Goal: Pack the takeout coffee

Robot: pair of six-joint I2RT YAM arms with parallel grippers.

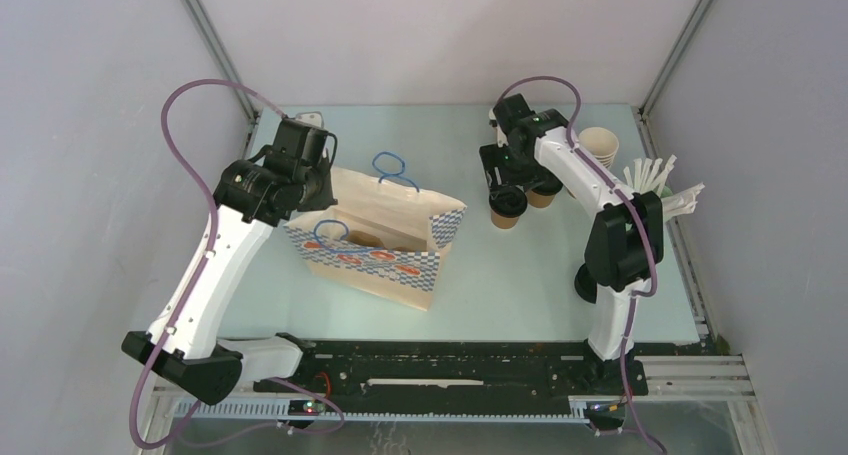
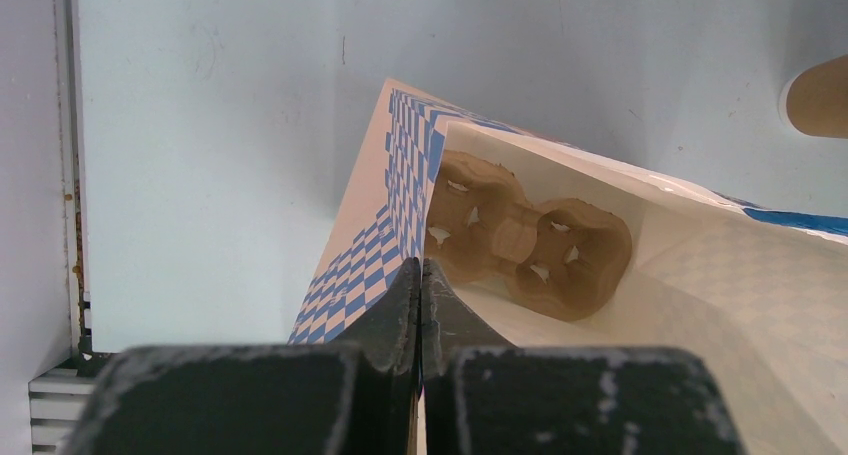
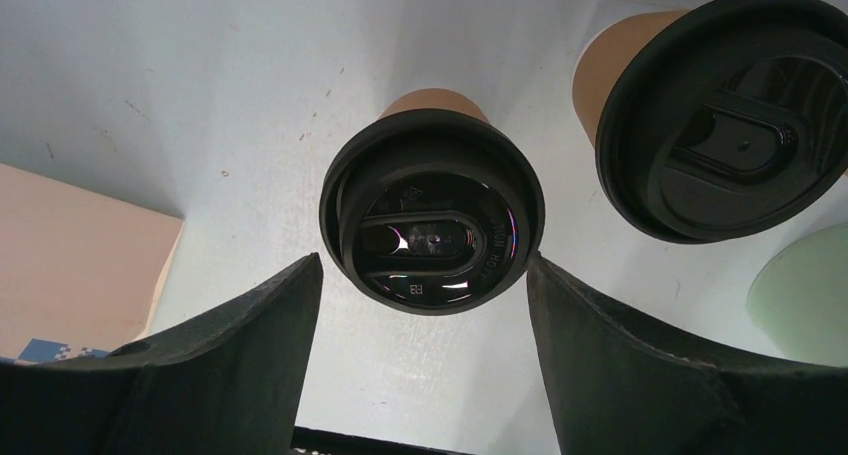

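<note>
Two brown paper cups with black lids stand at the back right: one [image 1: 507, 207] nearer the bag, one [image 1: 543, 193] beside it. In the right wrist view the nearer cup [image 3: 432, 210] sits just beyond my open right gripper [image 3: 422, 265], its lid level with the two fingertips; the other cup [image 3: 725, 115] is to its right. My right gripper [image 1: 507, 180] hovers over them. A checked blue-and-white paper bag [image 1: 375, 240] stands open with a brown pulp cup carrier [image 2: 530, 240] on its bottom. My left gripper [image 2: 420, 275] is shut on the bag's rim [image 2: 400, 175], at the bag's back left corner [image 1: 312, 180].
A stack of lidless brown cups [image 1: 598, 145] stands at the back right, with a bunch of white wrapped sticks [image 1: 660, 185] near the right edge. The bag's blue handles [image 1: 392, 165] stick up. Grey walls enclose the table on three sides.
</note>
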